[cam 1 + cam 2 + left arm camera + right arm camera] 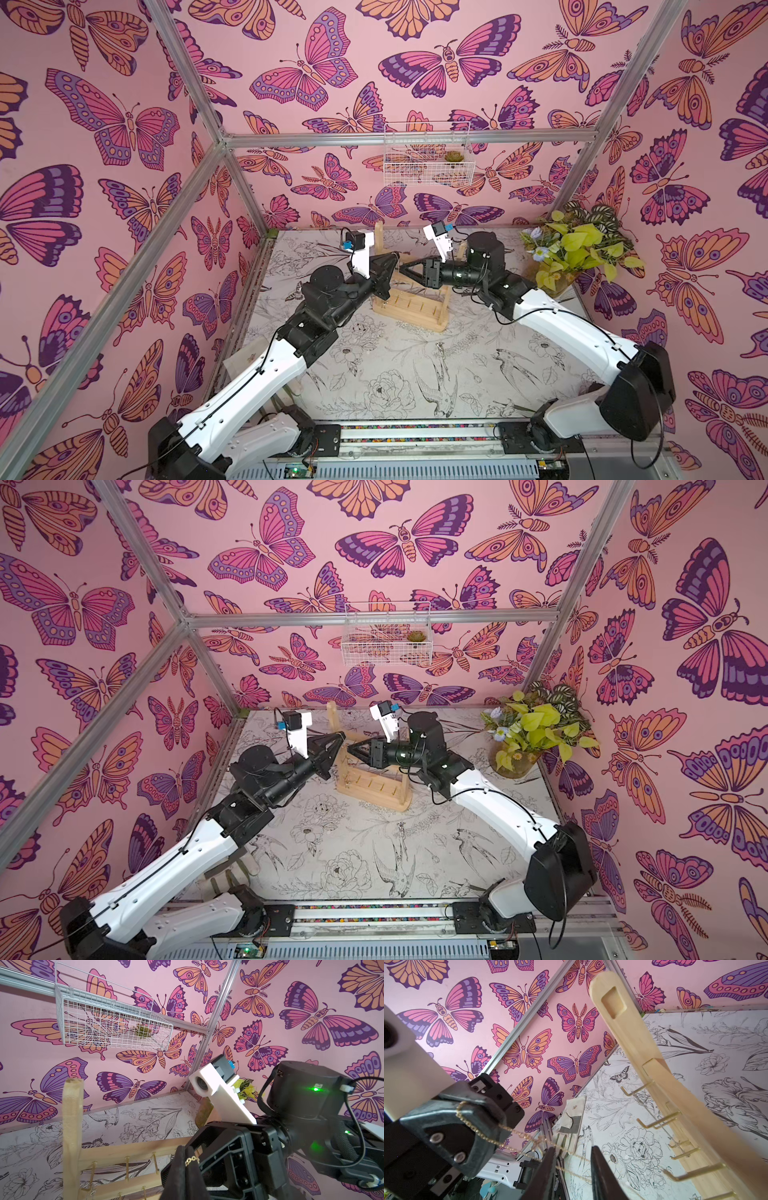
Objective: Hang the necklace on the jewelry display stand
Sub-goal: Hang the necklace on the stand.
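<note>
The jewelry display stand [411, 309] [374, 789], pale wood with rows of gold hooks, stands at the middle back of the table. Both grippers meet tip to tip above its upper crossbars. My left gripper [397, 259] [187, 1152] is shut on the necklace [192, 1160], a few gold links showing at its fingertips. In the right wrist view the necklace [483, 1134] runs from the left gripper's body across the gap of my right gripper [405, 266] [573, 1153], which is open; the chain passes loosely between its fingers [598, 1163]. The stand's upright and hooks [658, 1122] are just beside it.
A white wire basket [428, 166] with a small succulent hangs on the back wall above the stand. A vase of yellow-green leaves and flowers [577, 249] sits at the back right corner. Aluminium frame posts [245, 187] edge the table.
</note>
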`<state>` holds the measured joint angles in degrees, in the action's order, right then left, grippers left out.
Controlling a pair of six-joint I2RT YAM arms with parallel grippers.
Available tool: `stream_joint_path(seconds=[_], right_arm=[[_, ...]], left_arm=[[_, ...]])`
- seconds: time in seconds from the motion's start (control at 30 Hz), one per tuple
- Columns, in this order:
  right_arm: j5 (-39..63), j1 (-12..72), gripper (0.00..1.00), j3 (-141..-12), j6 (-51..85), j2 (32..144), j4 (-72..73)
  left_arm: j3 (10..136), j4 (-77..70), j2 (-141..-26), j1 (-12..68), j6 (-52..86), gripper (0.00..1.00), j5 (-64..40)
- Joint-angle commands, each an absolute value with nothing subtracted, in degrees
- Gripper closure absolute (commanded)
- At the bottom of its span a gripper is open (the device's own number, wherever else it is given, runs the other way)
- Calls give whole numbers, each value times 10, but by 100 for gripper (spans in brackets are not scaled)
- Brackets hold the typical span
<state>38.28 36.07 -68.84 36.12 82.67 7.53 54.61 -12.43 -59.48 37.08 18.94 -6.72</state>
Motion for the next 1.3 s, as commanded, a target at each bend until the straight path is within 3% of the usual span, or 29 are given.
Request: stream_joint_path(seconds=[0.0, 0.8, 1.27], right_arm=[[396, 368, 68, -689, 364, 827, 98], [405, 382, 64, -689, 392, 857, 136], [394, 390, 75, -686, 407, 864, 158]], left_arm=[[555, -141, -583, 367, 197, 100, -81], [553, -142, -563, 370, 206, 100, -92], [553, -142, -555, 371, 210, 100, -96]])
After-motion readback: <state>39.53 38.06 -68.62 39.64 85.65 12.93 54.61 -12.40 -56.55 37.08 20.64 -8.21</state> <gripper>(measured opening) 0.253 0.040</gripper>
